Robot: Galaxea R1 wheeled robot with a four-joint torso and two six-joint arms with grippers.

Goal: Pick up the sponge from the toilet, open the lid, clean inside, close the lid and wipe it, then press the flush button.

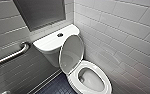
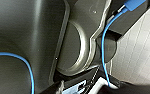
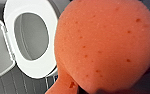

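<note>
We find the toilet [image 1: 51, 45] with its lid [image 1: 71, 53] raised, leaning back toward the tank, and the seat [image 1: 91, 65] down over the bowl. The sponge [image 3: 103, 45] hangs clear of the toilet, near the seat, gripped in the right claw. The left claw's state we cannot tell. The flush button [image 1: 60, 35] sits on the tank top.

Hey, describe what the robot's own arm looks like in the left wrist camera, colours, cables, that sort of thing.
The left arm is cased in smooth dark grey, almost black shells with rounded edges. One round joint has a lighter grey ring around it. A thin bright blue cable loops along it, ending at a blue plug.
</note>
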